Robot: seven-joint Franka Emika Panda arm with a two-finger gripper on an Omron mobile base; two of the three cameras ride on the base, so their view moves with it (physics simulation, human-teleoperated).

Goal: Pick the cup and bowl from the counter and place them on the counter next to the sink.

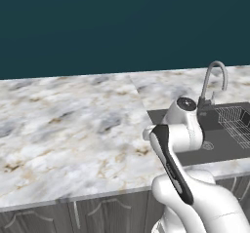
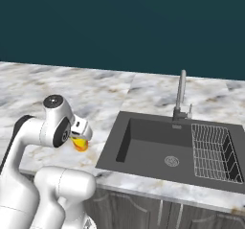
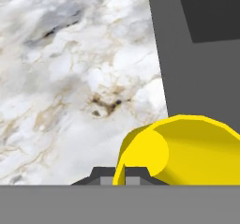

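Above the white-and-grey marble counter with tan veins, we see a bright yellow cup carried at the two-finger gripper, its open mouth tipped toward the camera in the hand view. One dark fingertip shows inside the cup's rim, so we read the fingers as clenched on the cup wall. In the right base view the cup appears as a yellow-orange shape under the white arm's hand, over the marble just left of the dark grey rectangular sink. A curved silver faucet stands behind the basin, and a wire rack sits at its right end.
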